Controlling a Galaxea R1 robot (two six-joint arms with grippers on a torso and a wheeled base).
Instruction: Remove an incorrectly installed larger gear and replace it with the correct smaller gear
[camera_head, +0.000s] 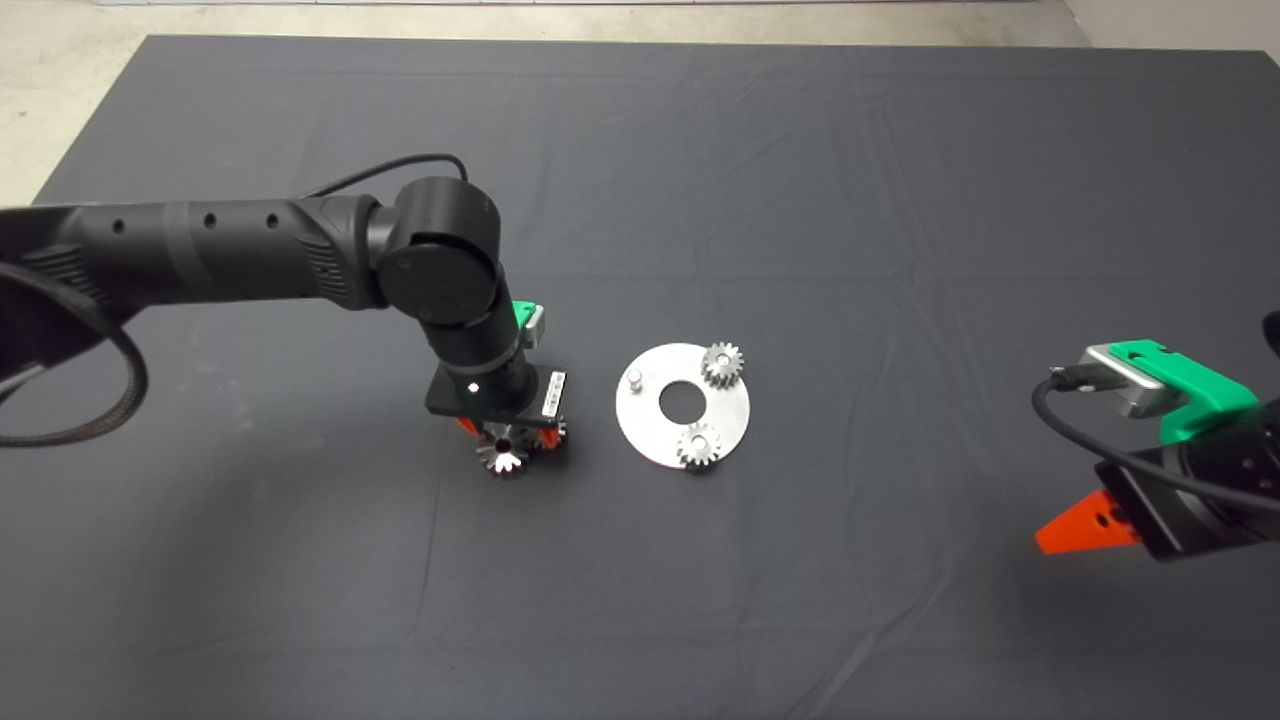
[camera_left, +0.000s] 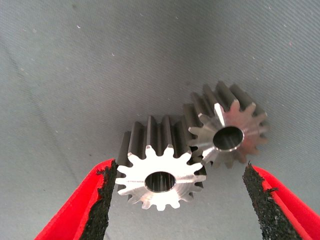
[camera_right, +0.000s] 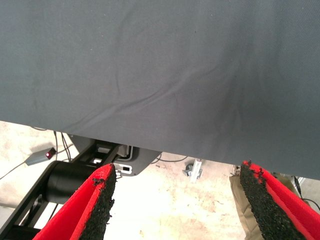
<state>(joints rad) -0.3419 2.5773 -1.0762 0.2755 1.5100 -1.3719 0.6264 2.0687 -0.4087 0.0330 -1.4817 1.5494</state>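
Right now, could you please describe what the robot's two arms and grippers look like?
Both arms are black. The left arm is tubular with a round joint cap and a trailing black cable. The left gripper and right gripper have red fingers with rough black pads. The right wrist carries a green bracket with a plugged-in cable.

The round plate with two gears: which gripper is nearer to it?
Left. The left gripper hangs over two loose gears on the mat just left of the plate, fingers open. The right gripper waits far off at the right edge.
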